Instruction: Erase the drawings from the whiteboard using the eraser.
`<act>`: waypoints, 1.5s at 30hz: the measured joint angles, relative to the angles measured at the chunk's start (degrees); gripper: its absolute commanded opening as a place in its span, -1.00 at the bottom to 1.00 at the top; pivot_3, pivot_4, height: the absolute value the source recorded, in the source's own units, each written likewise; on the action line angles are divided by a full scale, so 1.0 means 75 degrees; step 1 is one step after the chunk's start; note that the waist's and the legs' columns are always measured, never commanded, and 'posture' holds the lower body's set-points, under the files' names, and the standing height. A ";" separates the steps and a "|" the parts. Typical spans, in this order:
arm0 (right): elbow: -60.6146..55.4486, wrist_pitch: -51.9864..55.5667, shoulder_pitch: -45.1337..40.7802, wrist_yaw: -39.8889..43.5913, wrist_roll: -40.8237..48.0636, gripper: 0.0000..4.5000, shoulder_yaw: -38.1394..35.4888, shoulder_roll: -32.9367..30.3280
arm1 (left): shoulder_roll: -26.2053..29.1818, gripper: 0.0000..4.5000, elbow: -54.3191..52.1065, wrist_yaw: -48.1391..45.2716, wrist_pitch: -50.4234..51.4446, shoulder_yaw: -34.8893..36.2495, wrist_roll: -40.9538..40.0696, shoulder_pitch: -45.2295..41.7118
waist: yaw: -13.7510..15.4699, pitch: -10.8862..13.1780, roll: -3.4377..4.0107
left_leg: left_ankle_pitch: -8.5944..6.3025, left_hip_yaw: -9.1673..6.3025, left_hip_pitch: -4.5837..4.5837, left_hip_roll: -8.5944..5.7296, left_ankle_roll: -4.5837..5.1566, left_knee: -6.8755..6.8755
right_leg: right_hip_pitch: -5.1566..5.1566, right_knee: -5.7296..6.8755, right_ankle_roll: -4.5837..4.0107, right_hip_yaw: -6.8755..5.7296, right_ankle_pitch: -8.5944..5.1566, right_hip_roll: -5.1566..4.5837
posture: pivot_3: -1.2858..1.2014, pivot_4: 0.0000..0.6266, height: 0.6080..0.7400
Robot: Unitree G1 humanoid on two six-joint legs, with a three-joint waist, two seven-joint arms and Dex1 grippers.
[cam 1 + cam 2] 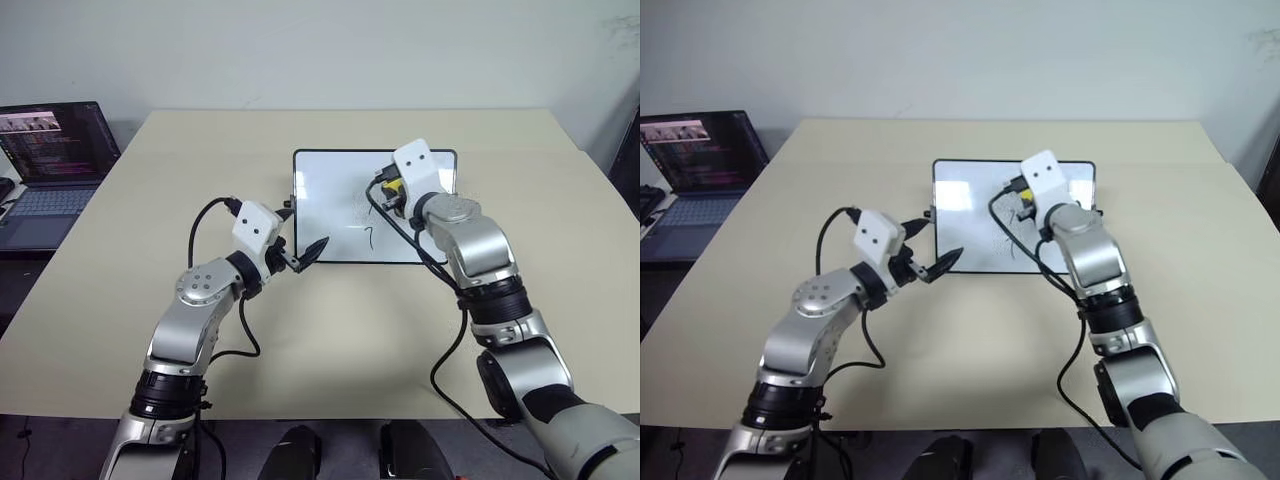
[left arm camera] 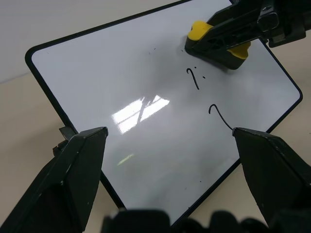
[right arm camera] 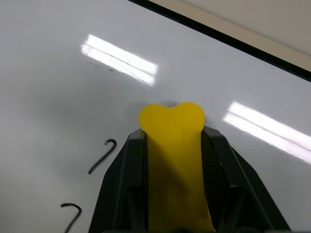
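Note:
The whiteboard (image 1: 330, 190) stands tilted at the middle of the table. My right gripper (image 3: 172, 128) is shut on the yellow eraser (image 3: 171, 121), whose dark underside rests on the board's upper right part (image 2: 218, 41). Two of the drawings remain just below the eraser: a dotted hook mark (image 2: 194, 77) and a 7-like stroke (image 2: 219, 116). The area under the eraser is hidden. My left gripper (image 1: 940, 240) is open at the board's near left edge, one finger (image 2: 82, 165) on each side of its view.
An open laptop (image 1: 50, 160) sits on a separate surface at the far left. The beige table (image 1: 200, 150) has bare room all round the board. Black cables loop from both wrists over the table.

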 measured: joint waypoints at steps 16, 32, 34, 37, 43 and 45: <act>0.0517 -0.0618 -0.0126 -0.0052 -0.0013 -0.52 0.0058 0.0267 | 0.0019 1.00 -0.0096 -0.0051 0.0075 0.0008 -0.0002 0.0035 | -0.0001 0.0000 0.0000 | 0.0000 0.0001 0.0001 -0.0001 0.0000 0.0000 | -0.0001 0.0002 0.0000 0.0001 0.0000 0.0002 | 0.03 -0.52 1.00; -0.3622 0.2421 0.1604 0.0613 0.1360 -0.52 -0.0988 0.0068 | -0.0013 1.00 -0.0282 -0.0234 0.0123 -0.0023 -0.0138 0.0299 | 0.0034 0.0001 0.0001 | -0.0002 -0.0002 -0.0013 0.0002 0.0001 -0.0004 | -0.0009 -0.0011 0.0000 0.0002 -0.0001 -0.0007 | 0.03 -0.52 1.00; -0.3988 0.2484 0.2027 0.0664 0.1543 -0.52 -0.1008 0.0017 | -0.0018 1.00 -0.0310 -0.0253 0.0124 -0.0029 -0.0173 0.0354 | 0.0039 0.0001 0.0001 | -0.0003 -0.0001 -0.0013 -0.0002 0.0002 -0.0002 | -0.0009 -0.0009 0.0000 0.0001 -0.0001 -0.0005 | 0.03 -0.52 1.00; -0.4325 0.2226 0.2376 0.0739 0.1647 -0.52 -0.1058 -0.0211 | -0.0016 1.00 -0.0321 -0.0270 0.0125 -0.0028 -0.0195 0.0379 | 0.0038 0.0001 0.0001 | -0.0003 -0.0003 -0.0011 0.0000 0.0002 -0.0003 | -0.0007 -0.0007 0.0001 -0.0003 -0.0001 -0.0004 | 0.03 -0.52 1.00; -0.4270 0.1740 0.2576 0.0545 0.1526 -0.52 -0.1055 -0.0512 | -0.0011 1.00 -0.0321 -0.0380 0.0129 -0.0028 -0.0215 0.0376 | 0.0031 0.0001 0.0000 | -0.0002 0.0000 -0.0011 0.0000 0.0001 -0.0003 | -0.0007 -0.0006 0.0002 -0.0002 -0.0002 -0.0001 | 0.03 -0.52 1.00; -0.4253 0.1672 0.2578 0.0480 0.1495 -0.52 -0.1038 -0.0558 | -0.0010 1.00 -0.0320 -0.0397 0.0130 -0.0028 -0.0215 0.0368 | 0.0031 0.0001 0.0000 | -0.0002 0.0001 -0.0010 0.0000 0.0001 -0.0003 | -0.0007 -0.0006 0.0002 -0.0002 -0.0002 -0.0001 | 0.03 -0.52 1.00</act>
